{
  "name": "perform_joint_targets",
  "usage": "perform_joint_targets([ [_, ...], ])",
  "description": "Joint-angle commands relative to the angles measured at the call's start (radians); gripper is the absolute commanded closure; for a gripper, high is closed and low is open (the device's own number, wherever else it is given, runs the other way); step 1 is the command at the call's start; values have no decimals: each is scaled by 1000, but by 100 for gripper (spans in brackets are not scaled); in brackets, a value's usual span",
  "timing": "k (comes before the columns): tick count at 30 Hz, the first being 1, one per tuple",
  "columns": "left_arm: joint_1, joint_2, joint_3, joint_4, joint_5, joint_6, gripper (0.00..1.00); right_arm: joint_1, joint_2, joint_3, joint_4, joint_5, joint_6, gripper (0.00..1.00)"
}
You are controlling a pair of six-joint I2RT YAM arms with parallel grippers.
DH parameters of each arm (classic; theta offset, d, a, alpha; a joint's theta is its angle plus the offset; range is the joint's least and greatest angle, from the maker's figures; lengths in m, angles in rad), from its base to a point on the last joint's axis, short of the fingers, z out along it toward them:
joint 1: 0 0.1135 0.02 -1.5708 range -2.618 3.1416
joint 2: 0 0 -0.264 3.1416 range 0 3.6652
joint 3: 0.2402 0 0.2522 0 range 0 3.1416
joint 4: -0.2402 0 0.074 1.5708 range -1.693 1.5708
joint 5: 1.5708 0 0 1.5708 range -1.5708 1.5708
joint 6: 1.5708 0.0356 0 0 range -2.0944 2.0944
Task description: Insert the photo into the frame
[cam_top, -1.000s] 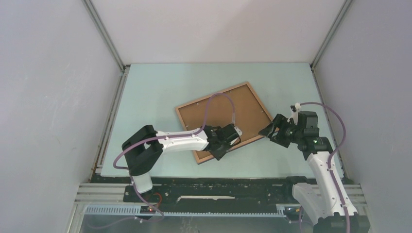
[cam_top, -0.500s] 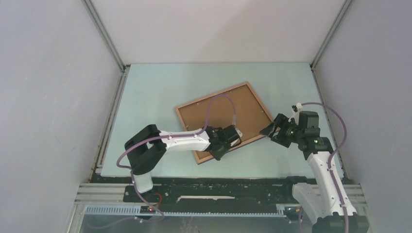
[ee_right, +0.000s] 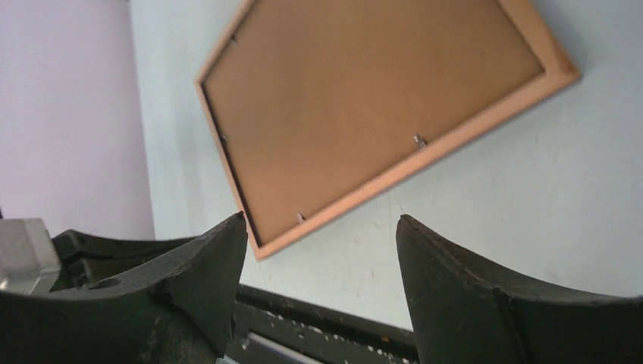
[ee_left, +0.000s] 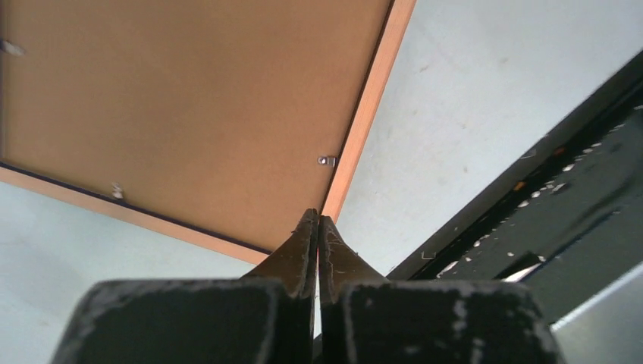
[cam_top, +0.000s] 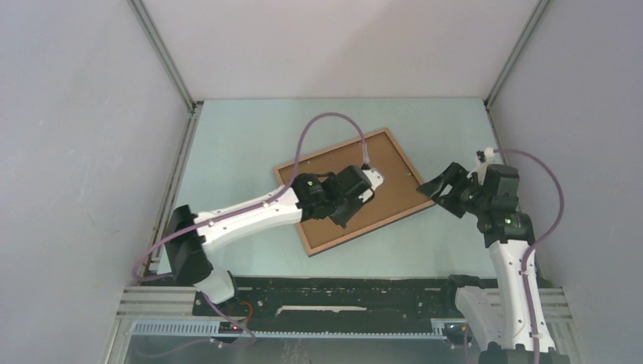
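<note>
The left fingers [ee_left: 302,246] are pressed together on nothing, tips poised over the rim of the frame [ee_left: 369,102], near a small metal clip [ee_left: 327,161]. The right fingers [ee_right: 208,265] stand apart — empty — just off its right corner. The frame lies skewed on the middle of the pale surface [cam_top: 243,152], back side up, brown backing board [cam_top: 387,178] filling it.

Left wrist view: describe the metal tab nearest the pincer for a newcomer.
Start at the rectangular light-brown wooden picture frame lying back-up. Follow its right-hand rail toward the shut left pincer. The small silver tab hugs that rail; other tabs line other edges.
</note>
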State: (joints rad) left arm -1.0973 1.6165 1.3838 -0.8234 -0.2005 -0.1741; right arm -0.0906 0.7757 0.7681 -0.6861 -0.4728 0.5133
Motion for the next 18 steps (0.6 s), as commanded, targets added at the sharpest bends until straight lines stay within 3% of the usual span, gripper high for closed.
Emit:
perform_joint_targets([
  [1, 11, -59, 82, -94, 29, 41, 98, -28, -8, 116, -20, -29, -21, 20],
  [4, 27, -103, -15, -8, 73, 0, 50, -29, 5, 68, 10, -52, -16, 19],
  [6, 32, -139, -67, 40, 58, -14, 40, -24, 32, 38, 26, -15, -11, 17],
  [13, 50, -207, -158, 119, 25, -27, 35, 183, 249, 81, -32, 463, 234, 16],
  [18, 51, -229, -192, 162, 27, -33, 36, 244, 408, 85, -19, 568, 417, 23],
])
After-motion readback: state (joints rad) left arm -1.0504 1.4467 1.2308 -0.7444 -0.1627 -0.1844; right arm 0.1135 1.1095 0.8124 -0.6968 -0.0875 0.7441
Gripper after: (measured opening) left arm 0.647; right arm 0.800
